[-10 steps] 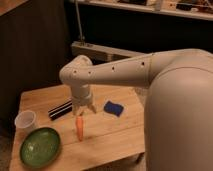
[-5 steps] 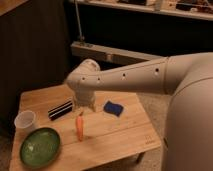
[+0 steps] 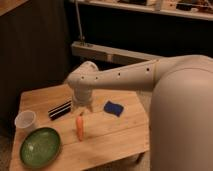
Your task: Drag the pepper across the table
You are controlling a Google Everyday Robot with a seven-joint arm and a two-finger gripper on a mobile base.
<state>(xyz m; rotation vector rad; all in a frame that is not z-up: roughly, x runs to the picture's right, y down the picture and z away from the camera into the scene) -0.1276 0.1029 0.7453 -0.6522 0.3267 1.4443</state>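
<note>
The pepper (image 3: 80, 127) is a slim orange-red tapered thing lying on the light wooden table (image 3: 117, 135), near its middle, right of the green plate. My gripper (image 3: 82, 111) hangs from the white arm well above the pepper's upper end. The fingers show below the wrist.
A green plate (image 3: 40, 146) sits at the front left. A clear plastic cup (image 3: 26, 121) stands at the left edge. A black striped object (image 3: 59, 110) lies left of the gripper. A blue sponge (image 3: 114, 108) lies to its right. A dark cabinet and a metal rail stand behind.
The arm has come down a little and the gripper has shifted slightly. The pepper lies at about the same spot.
</note>
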